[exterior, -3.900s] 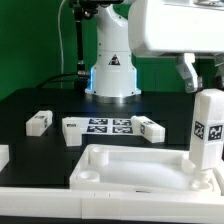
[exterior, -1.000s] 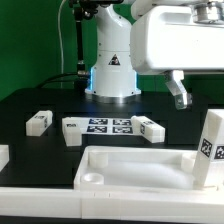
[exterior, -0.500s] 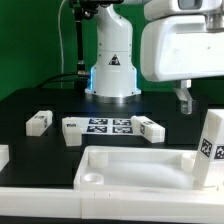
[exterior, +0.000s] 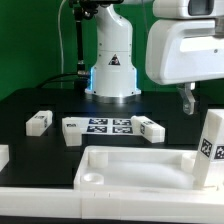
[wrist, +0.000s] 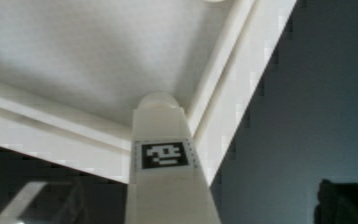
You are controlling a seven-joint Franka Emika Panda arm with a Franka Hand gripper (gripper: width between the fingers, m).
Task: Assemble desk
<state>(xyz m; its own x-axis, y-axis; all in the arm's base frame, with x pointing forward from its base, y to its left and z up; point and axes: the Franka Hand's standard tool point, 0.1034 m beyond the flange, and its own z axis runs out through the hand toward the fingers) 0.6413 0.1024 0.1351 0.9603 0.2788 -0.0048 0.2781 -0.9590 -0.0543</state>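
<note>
The white desk tabletop (exterior: 130, 160) lies rim up at the front of the black table. One white tagged leg (exterior: 210, 146) stands in its corner socket at the exterior view's right and leans slightly. My gripper (exterior: 189, 104) hangs open above and behind that leg, clear of it, with one light grey finger (exterior: 186, 98) showing under the white hand. In the wrist view the same leg (wrist: 165, 160) rises toward the camera from the tabletop (wrist: 87, 60), and a dark fingertip (wrist: 346, 204) shows beside it without touching. Loose legs (exterior: 38, 121) (exterior: 150, 127) (exterior: 72, 132) lie on the table.
The marker board (exterior: 108, 126) lies flat between the loose legs, in front of the robot base (exterior: 112, 70). Another white part (exterior: 3, 155) shows at the exterior view's left edge. A dark cable (exterior: 70, 40) hangs behind the base.
The open gripper has let go of the leg, moved down a little and drifted toward the exterior view's right. The leg now sits lower and leans; over the last second it has not moved.
</note>
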